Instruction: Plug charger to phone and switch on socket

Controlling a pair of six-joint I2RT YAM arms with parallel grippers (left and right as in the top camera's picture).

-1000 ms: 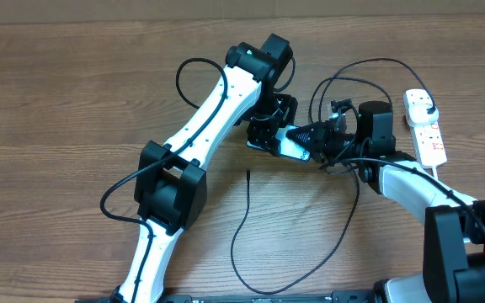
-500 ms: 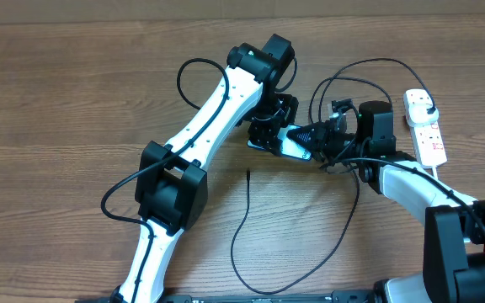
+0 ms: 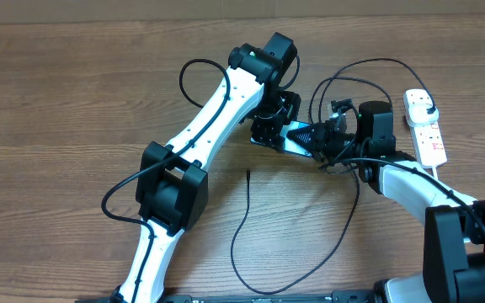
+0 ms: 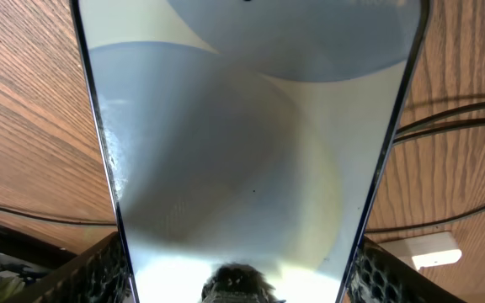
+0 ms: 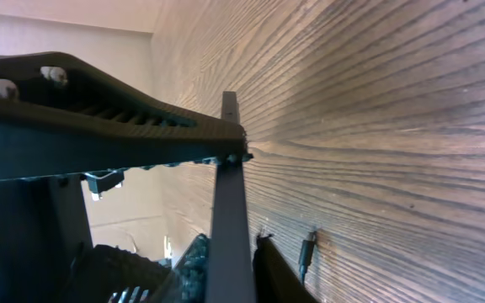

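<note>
Left wrist, like overhead, shows the left end effector (image 4: 238, 273) pinching the phone (image 4: 242, 126) edgewise.

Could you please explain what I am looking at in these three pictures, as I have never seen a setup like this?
These are two white robot arms at a wooden table, each ending in a two-finger gripper. One picture looks down from above; the other two come from small cameras on the wrists. The left gripper holds the phone by its sides, so the phone fills that wrist's view. The right gripper meets the phone's other end; whether it grips cannot be told. On the table lie the charger, a thin black cable with its tip lying free, and the socket, a white power strip.
</note>
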